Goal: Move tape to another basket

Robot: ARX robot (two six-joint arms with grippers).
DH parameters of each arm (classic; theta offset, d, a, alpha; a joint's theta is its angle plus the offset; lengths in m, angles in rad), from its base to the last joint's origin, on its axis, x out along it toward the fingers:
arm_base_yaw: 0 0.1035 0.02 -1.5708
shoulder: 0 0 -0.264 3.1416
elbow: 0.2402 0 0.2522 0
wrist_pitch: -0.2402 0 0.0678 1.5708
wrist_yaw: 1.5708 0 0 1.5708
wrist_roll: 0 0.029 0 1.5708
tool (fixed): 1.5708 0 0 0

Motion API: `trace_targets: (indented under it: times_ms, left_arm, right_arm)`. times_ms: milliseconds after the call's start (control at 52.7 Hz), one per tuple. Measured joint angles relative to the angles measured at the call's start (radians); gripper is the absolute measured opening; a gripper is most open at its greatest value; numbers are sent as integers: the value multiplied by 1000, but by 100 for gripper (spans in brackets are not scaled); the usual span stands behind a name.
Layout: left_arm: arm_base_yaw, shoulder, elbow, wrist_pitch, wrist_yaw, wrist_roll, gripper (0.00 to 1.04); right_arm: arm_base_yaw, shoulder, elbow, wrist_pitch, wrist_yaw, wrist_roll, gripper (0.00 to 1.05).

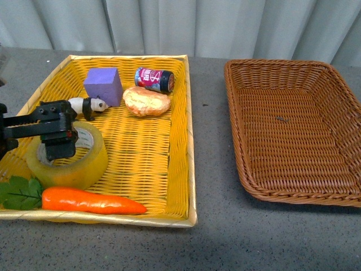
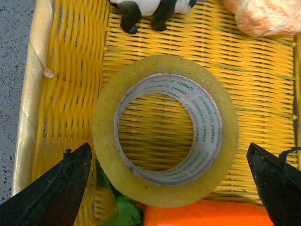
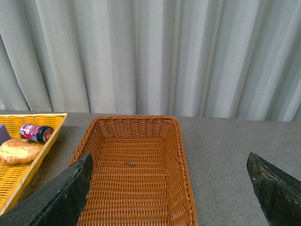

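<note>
A single orange toy carrot (image 1: 90,201) with a green leafy top lies along the near edge of a yellow woven tray (image 1: 192,141). It is just beside the one roll of yellowish packing tape (image 1: 84,164), which sits flat in the tray's left part. The robot's left fingers (image 2: 56,188), two black prongs, hang over the tape, spread wide and released. The left wrist view shows one finger off each side of the tape, with its pale printed core between them. Whether either tip touches the tape cannot be told; nothing is gripped. The carrot lies just off the left fingers on one side of the tape, and one black-and-white panda figure (image 1: 87,106) lies on the opposite side.

Farther beyond those fingers, past the panda, the tray holds one purple block (image 1: 103,84), one red can (image 1: 153,79) on its side and one golden bun (image 1: 146,101). The bun lies just beside both the block and the can.

Well apart from the left fingers, across a strip of grey worktop (image 1: 208,113), stands one dark brown wicker basket (image 1: 237,141). The right fingers (image 3: 61,197), also two, are likewise spread wide and hold nothing. The right wrist view shows the basket below and ahead of them, with a small dark speck (image 3: 129,164) on its woven floor. A pale pleated curtain (image 1: 169,25) hangs behind the worktop.
</note>
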Motion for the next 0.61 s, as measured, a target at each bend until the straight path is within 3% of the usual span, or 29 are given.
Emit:
trace_targets:
  times_ms: [607]
  left_arm:
    - [13, 210, 172, -80, -101, -61, 98]
  right_arm:
    - [0, 0, 0, 0, 0, 0, 96]
